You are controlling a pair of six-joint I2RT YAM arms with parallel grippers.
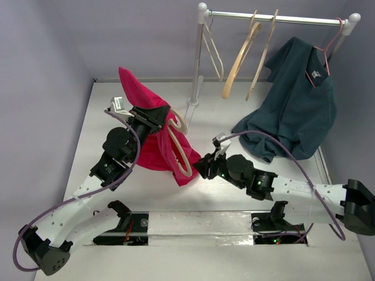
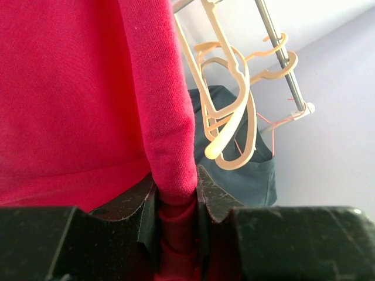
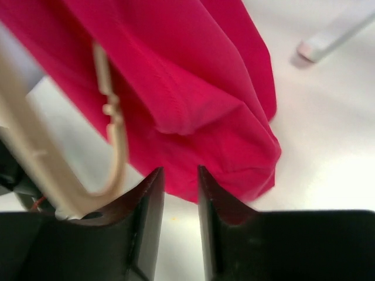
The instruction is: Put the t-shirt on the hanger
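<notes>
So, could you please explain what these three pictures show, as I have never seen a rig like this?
Two robot arms are bolted at the near edge of a white table. One picture looks down from above; the others come from a camera on each wrist. The left hand clamps a fold of the red t-shirt, held up, a wooden hanger against it. The right hand is slightly open and empty beside the shirt. Behind, a rack holds spare hangers and a teal shirt.

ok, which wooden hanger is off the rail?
The hanger against the t-shirt held in the left gripper; the other three wooden hangers hang from the rail.
</notes>
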